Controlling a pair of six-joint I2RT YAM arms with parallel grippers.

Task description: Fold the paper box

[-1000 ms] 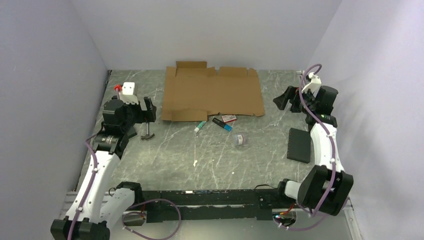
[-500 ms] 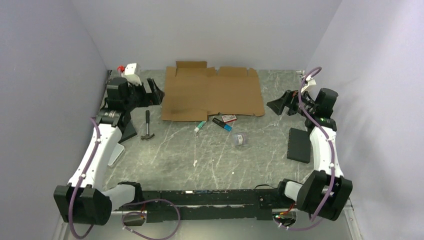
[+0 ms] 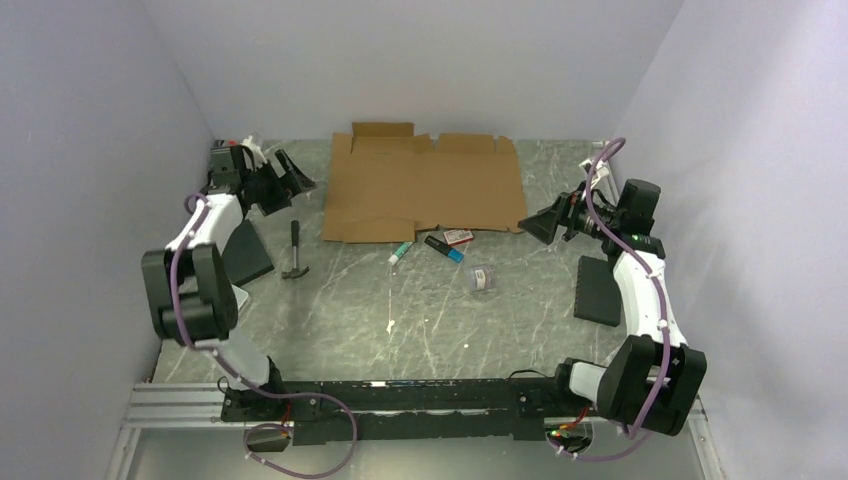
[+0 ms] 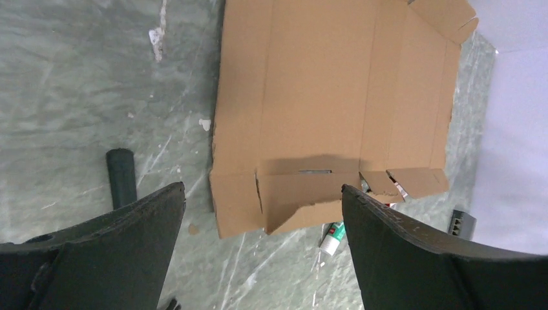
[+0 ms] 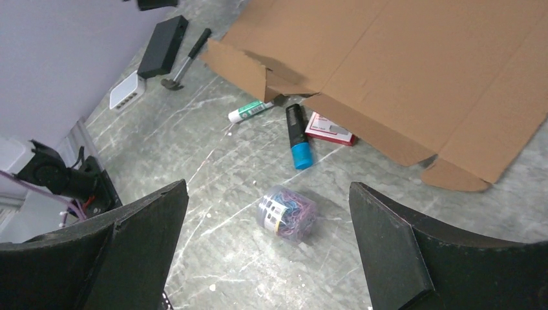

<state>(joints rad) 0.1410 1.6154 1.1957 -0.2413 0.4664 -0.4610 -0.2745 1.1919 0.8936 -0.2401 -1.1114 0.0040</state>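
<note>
The paper box (image 3: 425,185) is a flat brown cardboard sheet lying at the back middle of the table. One near flap (image 4: 310,194) is partly raised. My left gripper (image 3: 297,178) is open and empty, just off the sheet's left edge and pointing toward it. In the left wrist view (image 4: 263,188) the sheet (image 4: 329,97) lies between and beyond the fingers. My right gripper (image 3: 535,222) is open and empty, close to the sheet's near right corner. In the right wrist view (image 5: 268,186) the sheet (image 5: 413,64) lies ahead at upper right.
A green-white tube (image 3: 400,252), a black marker with a blue cap (image 3: 443,247) and a small red-white box (image 3: 459,237) lie at the sheet's near edge. A clear tub of coloured bands (image 3: 482,278), a hammer (image 3: 295,255) and black pads at left (image 3: 245,252) and right (image 3: 598,290) lie nearby.
My left arm has swung back and away from the hammer, so its gripper now sits by the sheet's left edge. My right gripper has moved left toward the sheet's near right corner.
</note>
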